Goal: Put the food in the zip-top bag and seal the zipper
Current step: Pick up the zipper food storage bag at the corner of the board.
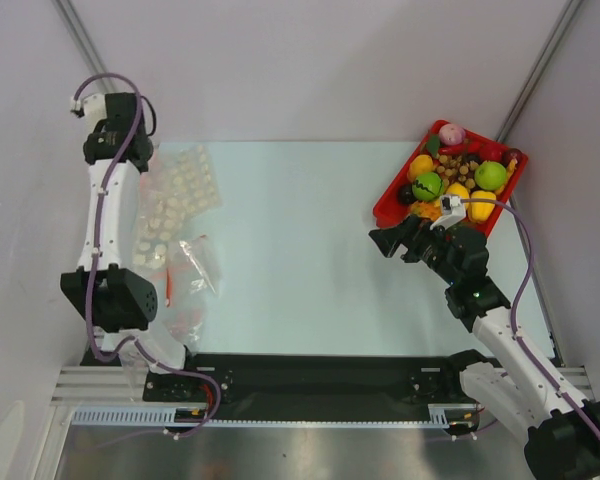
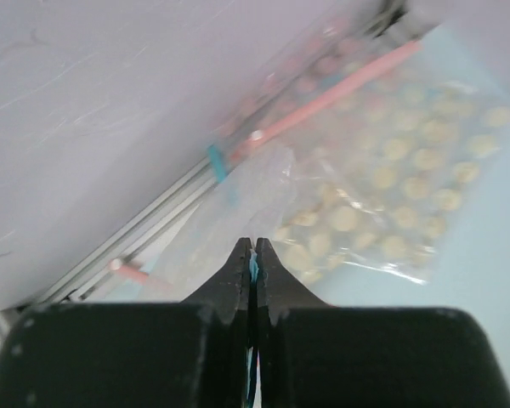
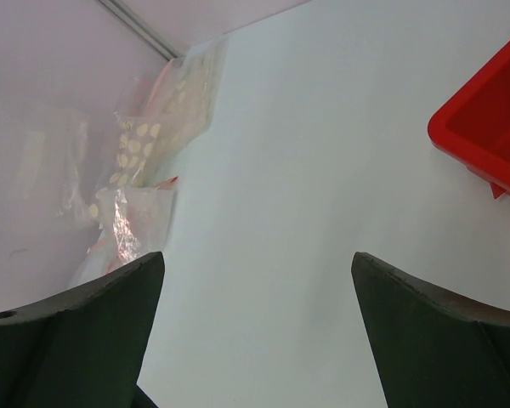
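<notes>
My left gripper (image 2: 253, 246) is pinched shut on the thin light-blue zipper strip (image 2: 253, 269) of the clear, crinkly zip-top bag (image 2: 255, 183), at the table's left side near the wall. My right gripper (image 3: 257, 263) hangs empty, jaws wide apart. The small plastic toy food (image 1: 427, 186) sits in a red plastic tray (image 1: 385, 208) just beside the right gripper, well apart from the bag, so the right arm is nearer.

The tray (image 1: 385, 208) is bright red; in it, a green round fruit (image 1: 427, 186) with dark squiggles, a plain lime-green fruit (image 1: 490, 176), yellow pieces (image 1: 482, 205) and a pink ball (image 1: 451, 134). The clear bags (image 1: 180, 185) are dotted with cream rounds — one edged by a pink strip (image 2: 340, 85). The zipper (image 2: 253, 270) shows teal against the black left gripper (image 2: 254, 246). Table (image 1: 290, 250): pale blue-green.
</notes>
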`<state>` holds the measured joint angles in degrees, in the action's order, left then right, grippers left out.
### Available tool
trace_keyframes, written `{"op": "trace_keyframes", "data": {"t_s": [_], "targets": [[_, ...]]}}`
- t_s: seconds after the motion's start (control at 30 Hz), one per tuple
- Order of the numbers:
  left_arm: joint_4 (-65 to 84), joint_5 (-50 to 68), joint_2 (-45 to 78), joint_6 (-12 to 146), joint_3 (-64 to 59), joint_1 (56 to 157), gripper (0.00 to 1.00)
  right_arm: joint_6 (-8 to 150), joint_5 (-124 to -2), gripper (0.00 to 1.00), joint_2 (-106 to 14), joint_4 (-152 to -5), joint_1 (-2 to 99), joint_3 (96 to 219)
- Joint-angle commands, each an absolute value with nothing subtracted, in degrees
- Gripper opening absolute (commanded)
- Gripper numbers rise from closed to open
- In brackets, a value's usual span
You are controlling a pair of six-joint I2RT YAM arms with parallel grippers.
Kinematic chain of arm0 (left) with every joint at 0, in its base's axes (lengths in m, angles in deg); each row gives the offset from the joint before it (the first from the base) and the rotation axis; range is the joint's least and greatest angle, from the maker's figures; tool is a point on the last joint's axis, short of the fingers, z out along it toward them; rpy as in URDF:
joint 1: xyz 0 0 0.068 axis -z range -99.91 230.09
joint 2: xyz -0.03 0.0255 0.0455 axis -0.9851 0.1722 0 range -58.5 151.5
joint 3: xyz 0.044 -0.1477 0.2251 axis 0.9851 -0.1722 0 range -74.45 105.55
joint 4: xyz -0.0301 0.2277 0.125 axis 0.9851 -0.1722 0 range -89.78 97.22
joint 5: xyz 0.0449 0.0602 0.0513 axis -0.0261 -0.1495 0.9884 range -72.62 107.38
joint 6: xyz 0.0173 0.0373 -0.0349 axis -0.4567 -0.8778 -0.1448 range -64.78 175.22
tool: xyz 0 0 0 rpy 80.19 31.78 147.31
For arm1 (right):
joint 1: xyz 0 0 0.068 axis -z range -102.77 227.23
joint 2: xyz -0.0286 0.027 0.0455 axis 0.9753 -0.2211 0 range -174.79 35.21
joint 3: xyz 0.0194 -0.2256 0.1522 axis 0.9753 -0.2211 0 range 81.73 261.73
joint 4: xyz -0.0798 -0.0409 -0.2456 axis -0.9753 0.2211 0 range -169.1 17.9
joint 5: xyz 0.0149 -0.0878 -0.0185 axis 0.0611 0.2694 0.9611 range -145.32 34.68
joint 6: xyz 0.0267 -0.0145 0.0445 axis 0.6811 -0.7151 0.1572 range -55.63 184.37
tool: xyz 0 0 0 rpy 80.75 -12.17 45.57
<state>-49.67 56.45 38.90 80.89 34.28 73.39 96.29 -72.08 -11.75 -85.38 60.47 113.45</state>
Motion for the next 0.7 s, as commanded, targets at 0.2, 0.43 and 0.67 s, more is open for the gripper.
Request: {"op": "trace_keyframes", "data": {"t_s": [0.2,0.43,0.67], "targets": [[-49.4,82.8,34.3,84.1,46.7,98.8,0.00,95.3,-70.3,1.00,-10.8,-86.7,60.5,113.0],[-24.0,77.2,23.6,83.7,21.7,116.5,0.00,96.1,-72.3,1.00,-8.0,-90.6,60.4,110.1],[-15.9,62.6,22.2,90.4,4.6,124.1,0.00,95.4,-77.8,0.89,-3.4,-99.9,59.7,105.9]]}}
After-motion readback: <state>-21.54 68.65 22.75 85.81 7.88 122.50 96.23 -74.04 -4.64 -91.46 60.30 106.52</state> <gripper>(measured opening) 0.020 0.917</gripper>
